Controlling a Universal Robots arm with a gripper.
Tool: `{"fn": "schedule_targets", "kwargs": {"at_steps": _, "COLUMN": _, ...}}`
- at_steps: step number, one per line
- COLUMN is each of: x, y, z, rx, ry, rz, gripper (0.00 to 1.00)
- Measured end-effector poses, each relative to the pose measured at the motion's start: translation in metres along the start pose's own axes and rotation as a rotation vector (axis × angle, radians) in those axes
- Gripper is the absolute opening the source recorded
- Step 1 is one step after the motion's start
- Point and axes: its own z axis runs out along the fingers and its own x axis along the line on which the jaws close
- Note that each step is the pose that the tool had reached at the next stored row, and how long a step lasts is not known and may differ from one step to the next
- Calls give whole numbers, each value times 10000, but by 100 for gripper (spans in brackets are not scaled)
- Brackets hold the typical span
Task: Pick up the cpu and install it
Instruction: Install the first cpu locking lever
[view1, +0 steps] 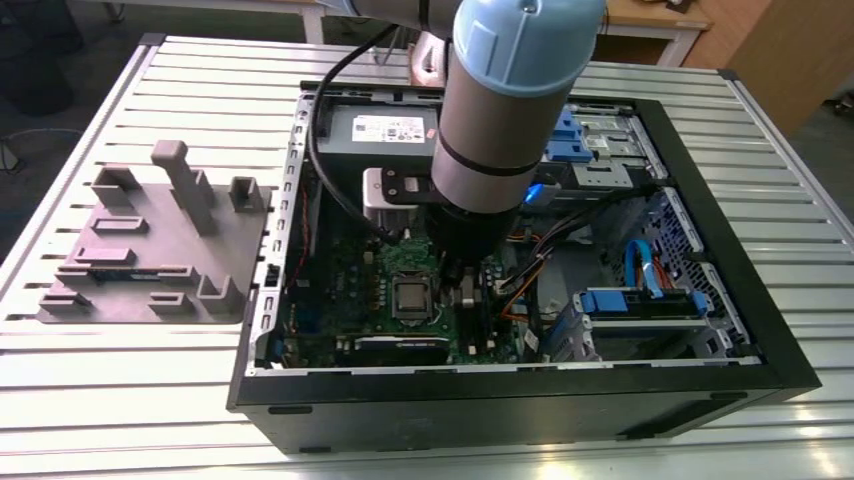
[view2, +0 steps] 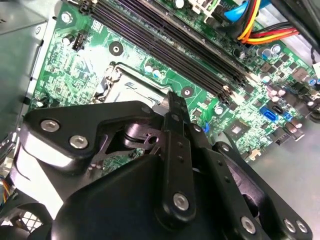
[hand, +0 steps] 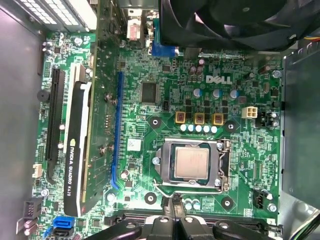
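One grey moulded tray: lies on slatted table at the exterior view's left. One open computer case: takes up centre and the exterior view's right, with green motherboard exposed. One arm: reaches down into case over board. One gripper: hangs just beside socket, fingers drawn together, gripping nothing. One cpu: sits flat inside socket, apart from gripper. Blue drive brackets: lower right of exterior frame.
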Motion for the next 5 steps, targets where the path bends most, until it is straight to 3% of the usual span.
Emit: {"fn": "schedule_targets", "kwargs": {"at_steps": 5, "x": 0, "y": 0, "z": -2, "rx": 0, "ry": 1, "rz": 0, "gripper": 10}}
